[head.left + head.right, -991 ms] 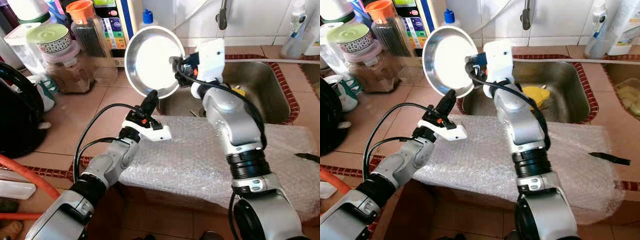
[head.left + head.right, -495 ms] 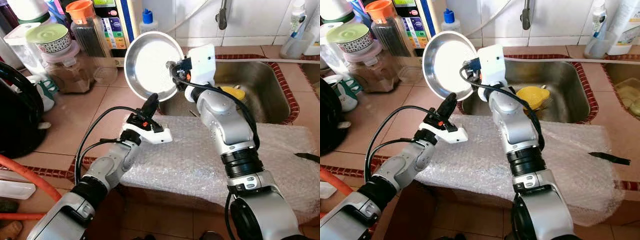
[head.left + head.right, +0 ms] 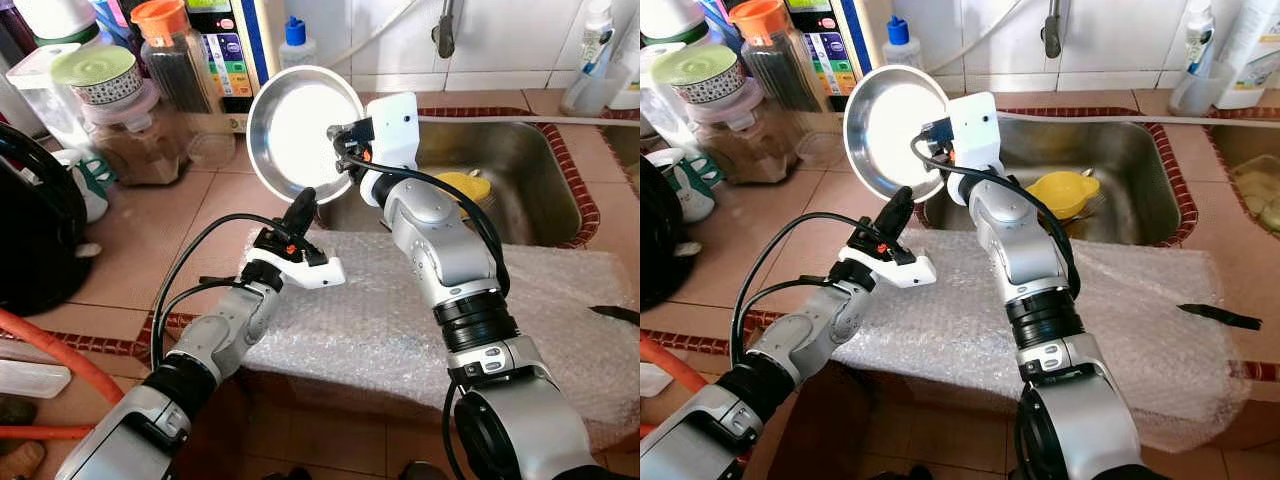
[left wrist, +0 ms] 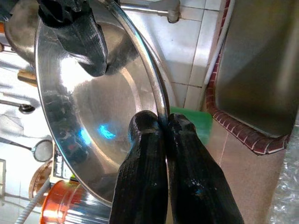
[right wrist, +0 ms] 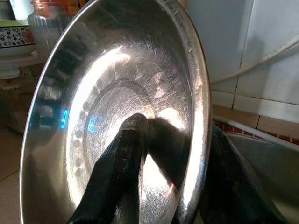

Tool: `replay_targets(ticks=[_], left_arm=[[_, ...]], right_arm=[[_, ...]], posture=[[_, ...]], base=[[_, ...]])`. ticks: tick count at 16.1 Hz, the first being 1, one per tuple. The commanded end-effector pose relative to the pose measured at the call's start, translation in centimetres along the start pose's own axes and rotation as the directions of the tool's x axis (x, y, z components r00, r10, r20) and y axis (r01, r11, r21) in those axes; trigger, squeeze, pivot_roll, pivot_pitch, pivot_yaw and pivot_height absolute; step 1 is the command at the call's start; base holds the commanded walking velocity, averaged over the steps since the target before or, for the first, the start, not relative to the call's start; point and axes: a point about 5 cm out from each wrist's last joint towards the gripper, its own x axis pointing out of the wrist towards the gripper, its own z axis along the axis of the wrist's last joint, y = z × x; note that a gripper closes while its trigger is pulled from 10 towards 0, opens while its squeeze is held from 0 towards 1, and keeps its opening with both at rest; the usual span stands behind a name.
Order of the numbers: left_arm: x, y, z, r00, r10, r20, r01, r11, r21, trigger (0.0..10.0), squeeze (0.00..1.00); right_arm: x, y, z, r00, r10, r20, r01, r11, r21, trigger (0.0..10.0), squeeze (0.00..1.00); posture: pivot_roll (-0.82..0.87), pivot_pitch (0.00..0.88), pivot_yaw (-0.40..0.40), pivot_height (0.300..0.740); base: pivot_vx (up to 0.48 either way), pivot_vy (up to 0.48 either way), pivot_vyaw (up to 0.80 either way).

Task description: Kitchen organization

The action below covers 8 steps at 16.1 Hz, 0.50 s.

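Clearly, the round shiny steel plate (image 3: 300, 125) is held tilted on edge in the air, above the tiled counter's corner just left of the steel sink (image 3: 530, 175), because the left pincer clamps its rim. The right gripper (image 3: 340, 140) is open astride the rim's right side, one finger across the inner face. The left gripper (image 4: 161, 135) is pinched shut on the lower rim, fingers either side. Likely a handover between arms, over the clear bubble wrap sheet (image 3: 400, 320).
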Motion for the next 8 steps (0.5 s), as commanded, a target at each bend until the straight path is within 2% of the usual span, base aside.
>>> replay_targets(ticks=[1, 4, 5, 6, 8], left_arm=[[0.2, 0.4, 0.4, 0.999, 0.032, 0.028, -0.032, 0.999, -0.002, 10.0, 0.0], [0.0, 0.8, 0.6, 0.998, 0.047, 0.041, -0.042, 0.993, -0.11, 10.0, 0.0], [0.0, 0.9, 0.6, 0.998, 0.06, 0.036, -0.055, 0.991, -0.121, 10.0, 0.64], [0.0, 1.1, 0.5, 0.997, 0.067, 0.032, -0.062, 0.989, -0.133, 10.0, 1.0], [0.0, 1.4, 0.4, 0.995, 0.095, 0.034, -0.09, 0.987, -0.135, 10.0, 1.0]], right_arm=[[0.3, 0.5, -0.4, 0.999, 0.015, -0.032, -0.015, 1.0, 0.004, 0.0, 0.0], [0.1, 0.1, -0.5, 1.0, -0.009, -0.027, 0.009, 1.0, 0.007, 0.0, 0.0], [0.1, 0.0, -0.5, 1.0, -0.015, -0.026, 0.015, 1.0, 0.007, 0.0, 0.0], [0.1, -0.2, -0.5, 0.999, -0.029, -0.022, 0.029, 1.0, 0.008, 0.0, 0.0], [0.0, -0.5, -0.6, 0.999, -0.05, -0.016, 0.05, 0.999, 0.011, 0.0, 0.0]], posture=[[-0.32, 0.118, 0.133, 0.74], [-0.32, 0.118, 0.131, 0.74], [-0.32, 0.118, 0.131, 0.74], [-0.32, 0.118, 0.132, 0.74], [-0.32, 0.118, 0.132, 0.74]], base=[[0.0, 0.0, 0.0], [0.0, 0.0, 0.0], [0.0, 0.0, 0.0], [0.0, 0.0, 0.0], [0.0, 0.0, 0.0]])
